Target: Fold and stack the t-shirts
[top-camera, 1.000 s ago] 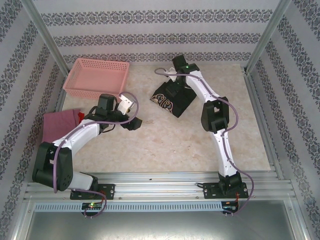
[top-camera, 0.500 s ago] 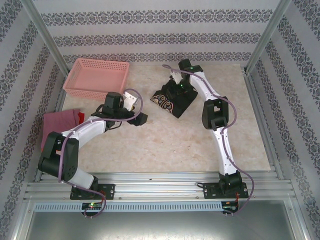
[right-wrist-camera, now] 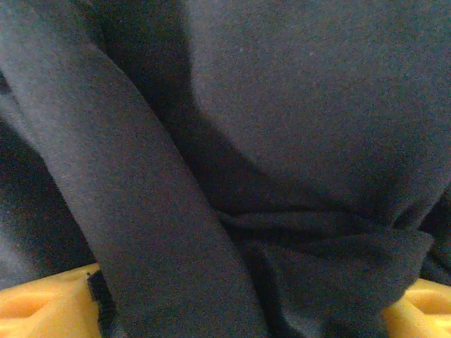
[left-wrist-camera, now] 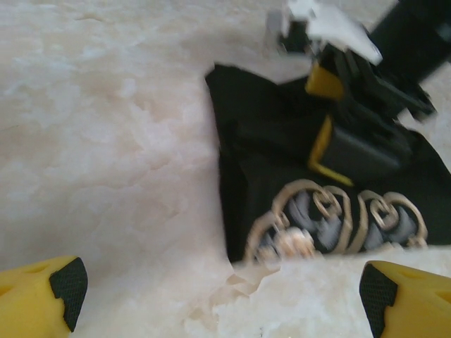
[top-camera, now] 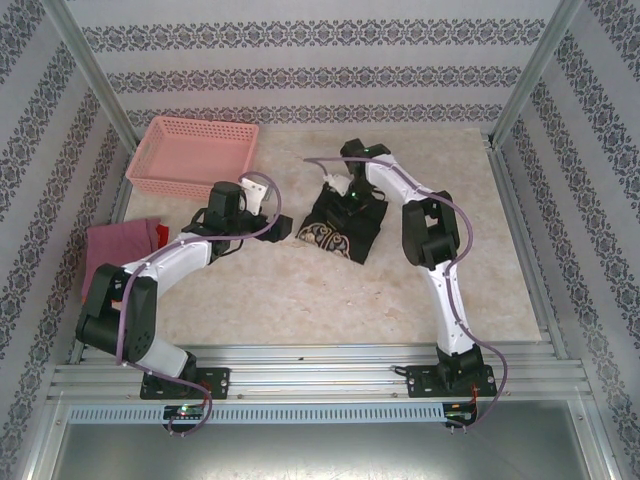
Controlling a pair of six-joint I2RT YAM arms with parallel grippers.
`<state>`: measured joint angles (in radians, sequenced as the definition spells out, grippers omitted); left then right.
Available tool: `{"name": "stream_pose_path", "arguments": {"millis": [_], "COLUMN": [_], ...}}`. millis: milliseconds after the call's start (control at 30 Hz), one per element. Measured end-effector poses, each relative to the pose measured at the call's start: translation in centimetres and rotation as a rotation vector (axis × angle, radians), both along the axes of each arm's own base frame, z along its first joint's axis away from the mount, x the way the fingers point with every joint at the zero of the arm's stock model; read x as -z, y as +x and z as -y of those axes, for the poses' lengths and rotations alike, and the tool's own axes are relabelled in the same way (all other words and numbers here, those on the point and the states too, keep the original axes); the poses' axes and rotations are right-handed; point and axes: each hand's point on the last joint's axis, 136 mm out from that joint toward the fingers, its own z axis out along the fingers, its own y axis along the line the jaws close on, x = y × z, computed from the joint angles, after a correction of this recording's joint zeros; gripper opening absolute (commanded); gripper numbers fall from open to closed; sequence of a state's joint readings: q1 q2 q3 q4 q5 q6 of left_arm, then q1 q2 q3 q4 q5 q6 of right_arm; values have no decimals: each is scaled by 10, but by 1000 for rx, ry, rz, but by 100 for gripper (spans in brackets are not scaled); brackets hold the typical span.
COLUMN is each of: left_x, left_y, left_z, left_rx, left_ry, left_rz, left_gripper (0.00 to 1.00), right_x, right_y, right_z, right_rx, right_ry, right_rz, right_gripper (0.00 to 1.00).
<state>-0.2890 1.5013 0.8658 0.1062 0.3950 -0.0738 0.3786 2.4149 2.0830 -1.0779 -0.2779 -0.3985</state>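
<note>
While the right gripper (right-wrist-camera: 239,310) sits down in the black t-shirt (top-camera: 350,228) with its fingers wide apart and cloth bunched between them, the left gripper (left-wrist-camera: 225,289) hangs wide open and holds nothing. The shirt lies just ahead of the left fingers, its tan emblem (left-wrist-camera: 338,225) nearest them. If the right fingers pull now, the loose folds may slip out and fall open.

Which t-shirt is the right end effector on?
The black t-shirt with the tan emblem, mid-table, under the right end effector; the pink t-shirt lies apart at the left edge.
</note>
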Motion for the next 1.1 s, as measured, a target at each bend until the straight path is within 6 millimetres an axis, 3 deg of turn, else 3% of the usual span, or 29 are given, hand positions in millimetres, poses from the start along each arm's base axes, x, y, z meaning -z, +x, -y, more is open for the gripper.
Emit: {"name": "stream_pose_path", "arguments": {"millis": [167, 300, 433, 567, 633, 700, 867, 1100], "left_x": [-2, 6, 23, 37, 38, 39, 51, 86], "left_y": [2, 2, 6, 19, 24, 30, 40, 33], "left_z": [-12, -19, -17, -3, 9, 22, 44, 75], "left_rx": [-112, -216, -303, -321, -298, -272, -229, -167], "left_ry": [-28, -78, -144, -180, -195, -212, -239, -188], "left_rz": [-27, -108, -254, -387, -433, -481, -582, -719], "left_gripper": [100, 100, 100, 100, 96, 84, 69, 50], "right_x": [-2, -6, -22, -54, -69, -81, -83, -75], "right_y": [-63, -95, -99, -96, -96, -96, -100, -109], "right_z": [-13, -17, -19, -20, -21, -23, -24, -21], "right_rx": [-145, -200, -212, -233, -247, -267, -291, -298], "right_ry": [-8, 19, 81, 162, 199, 232, 254, 249], "right_rz": [-57, -81, -14, 104, 147, 181, 178, 144], "right_gripper": [83, 88, 88, 88, 87, 83, 76, 68]}}
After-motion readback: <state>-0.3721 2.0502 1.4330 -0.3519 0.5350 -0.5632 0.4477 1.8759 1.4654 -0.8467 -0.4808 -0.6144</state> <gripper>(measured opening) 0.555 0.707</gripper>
